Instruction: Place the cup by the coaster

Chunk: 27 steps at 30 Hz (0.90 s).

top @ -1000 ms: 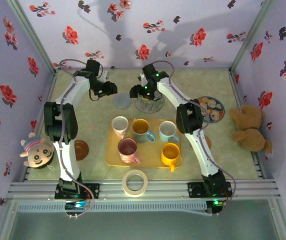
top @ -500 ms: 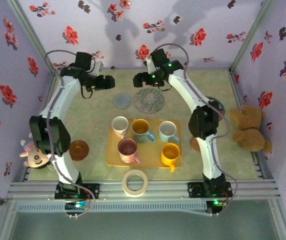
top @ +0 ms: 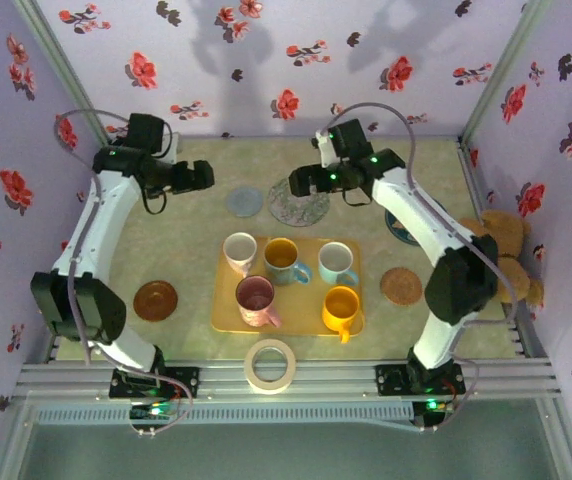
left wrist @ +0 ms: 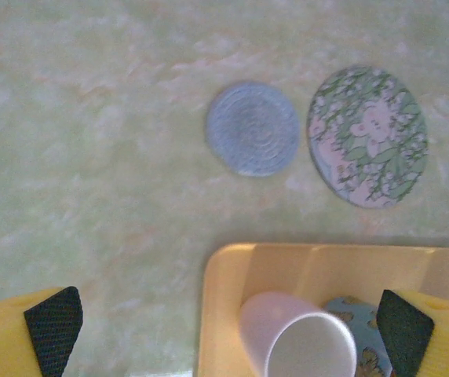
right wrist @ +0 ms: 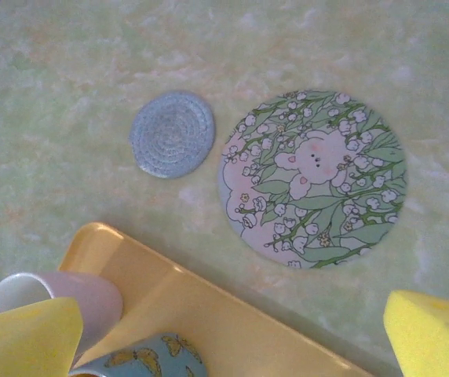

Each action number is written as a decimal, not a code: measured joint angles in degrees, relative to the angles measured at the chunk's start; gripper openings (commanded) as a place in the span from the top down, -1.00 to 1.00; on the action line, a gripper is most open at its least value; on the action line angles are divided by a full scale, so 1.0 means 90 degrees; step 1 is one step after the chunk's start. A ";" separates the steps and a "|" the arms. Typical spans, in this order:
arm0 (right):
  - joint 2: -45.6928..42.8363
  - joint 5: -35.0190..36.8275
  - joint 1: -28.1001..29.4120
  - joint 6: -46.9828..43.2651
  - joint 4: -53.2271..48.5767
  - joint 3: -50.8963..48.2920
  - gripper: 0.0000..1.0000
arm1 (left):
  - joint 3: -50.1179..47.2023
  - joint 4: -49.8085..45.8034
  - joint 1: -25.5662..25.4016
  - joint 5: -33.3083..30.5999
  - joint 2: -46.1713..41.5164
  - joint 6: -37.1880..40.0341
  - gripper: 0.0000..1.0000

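1. Left arm stretches over the table's (top: 181, 250) far-left part; left gripper (top: 198, 176) jaws spread wide.
2. Right arm arches to far centre; right gripper (top: 300, 186) spread, over the floral coaster (top: 302, 206).
3. White cup (top: 240, 250) stands in the tray's (top: 298, 308) far-left corner, apart from the grey coaster (top: 245, 201).

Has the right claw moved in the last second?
Yes. The right claw shifted right, from the gap by the grey coaster to over the floral coaster.

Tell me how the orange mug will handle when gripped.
The orange mug looks rigid and glazed, so it is probably slippery. Upright and squat on the tray, it likely slides rather than tips. Its handle may twist it.
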 measured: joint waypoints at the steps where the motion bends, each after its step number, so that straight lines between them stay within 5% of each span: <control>1: -0.0221 0.0024 0.0000 -0.0012 0.0131 -0.0250 -0.99 | -0.0143 -0.0078 0.0044 -0.0078 -0.0148 -0.0078 -0.99; 13: -0.2331 -0.0058 0.0061 -0.0087 0.1700 -0.3196 -0.99 | -0.2754 -0.0483 0.0862 -0.0529 -0.1783 -0.1256 -0.79; 27: -0.3762 -0.0104 0.0352 -0.0294 0.3742 -0.5433 -0.99 | -0.4719 -0.0027 0.1265 -0.0607 -0.2361 -0.2484 -0.25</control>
